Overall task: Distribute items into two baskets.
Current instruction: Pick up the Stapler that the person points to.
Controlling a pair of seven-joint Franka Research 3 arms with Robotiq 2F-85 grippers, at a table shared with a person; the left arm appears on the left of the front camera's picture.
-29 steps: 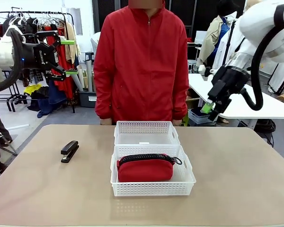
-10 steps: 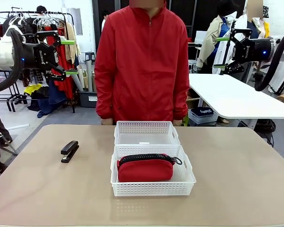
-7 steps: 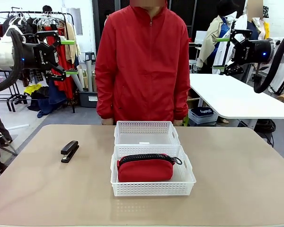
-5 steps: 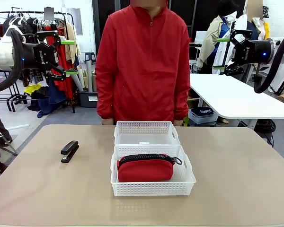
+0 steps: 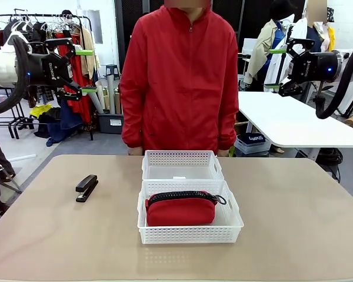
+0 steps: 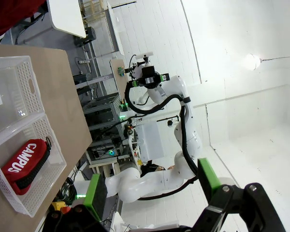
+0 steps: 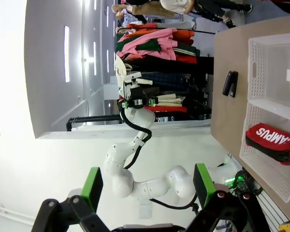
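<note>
Pouch (image 5: 180,210): red, black zipper along the top, lying lengthwise in the near basket (image 5: 190,234). It takes up most of the basket floor, and its loop strap points to the picture's right. In the left wrist view white print shows on its side.

Far basket (image 5: 182,157): touching the near basket's far wall, a small white label at the shared edge. Nothing seen inside it.

Stapler (image 5: 86,187): black, closed, flat on the table (image 5: 294,223), well apart from both baskets on the robot's left and roughly level with the seam between them.

Left gripper (image 5: 87,71): raised high above the table's left edge, fingers horizontal and pointing toward the middle. Jaws spread wide, nothing between the green pads.

Right gripper (image 5: 275,69): raised high on the right at a similar height, fingers horizontal and pointing toward the middle. Jaws spread wide, nothing held.

Person (image 5: 179,76): red zipped jacket, standing at the far edge directly behind the baskets, arms down at the sides. The hands are too hidden by the table edge to tell their pose.
</note>
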